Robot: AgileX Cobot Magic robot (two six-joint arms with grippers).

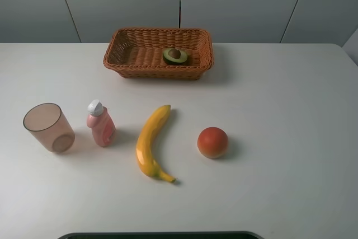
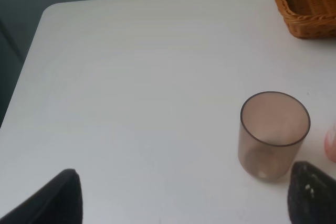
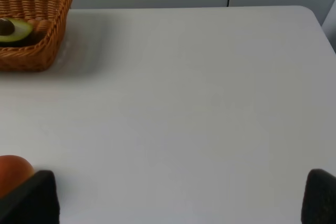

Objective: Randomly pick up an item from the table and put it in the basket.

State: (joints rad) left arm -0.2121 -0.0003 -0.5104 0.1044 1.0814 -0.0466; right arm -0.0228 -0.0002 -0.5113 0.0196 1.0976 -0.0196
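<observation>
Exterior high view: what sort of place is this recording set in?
Probably a staged lab tabletop: a plain white table against bare grey wall panels, with a brown woven wicker basket and a yellow banana laid out.

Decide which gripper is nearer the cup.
Left. The left gripper has the cup just ahead, close by one finger. The right gripper does not see it, only the orange-red fruit.
</observation>
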